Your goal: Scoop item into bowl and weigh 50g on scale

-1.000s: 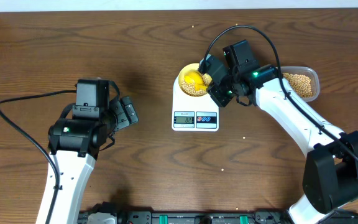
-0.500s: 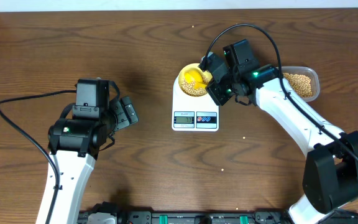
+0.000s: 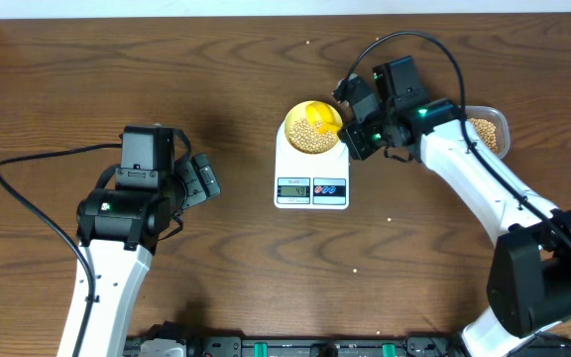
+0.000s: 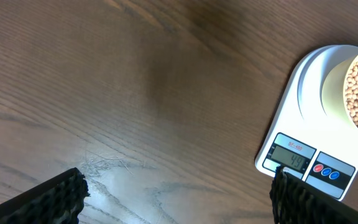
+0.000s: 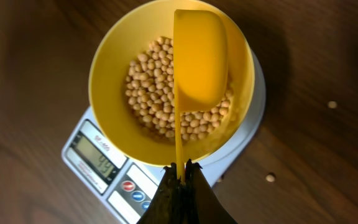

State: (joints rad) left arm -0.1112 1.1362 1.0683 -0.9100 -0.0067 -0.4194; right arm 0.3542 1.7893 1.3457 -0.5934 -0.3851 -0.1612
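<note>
The pale-yellow bowl (image 3: 312, 127) stands on the white scale (image 3: 311, 178) and holds tan beans (image 5: 146, 87). The scale's display (image 5: 98, 155) reads about 49. My right gripper (image 5: 180, 177) is shut on the handle of the bright yellow scoop (image 5: 199, 62), which hangs tipped on its side over the bowl (image 5: 110, 74), its cup empty. In the overhead view the right gripper (image 3: 357, 124) is just right of the bowl. My left gripper (image 4: 178, 193) is open and empty over bare table, left of the scale (image 4: 303, 124); from overhead it (image 3: 206, 178) is at mid-left.
A clear container (image 3: 489, 134) with more beans sits at the right, behind the right arm. A few stray beans (image 5: 332, 104) lie on the wooden table near the scale. A black cable loops over the right arm.
My right gripper has turned a little but barely moved, keeping the scoop over the bowl. The left arm has not moved.
</note>
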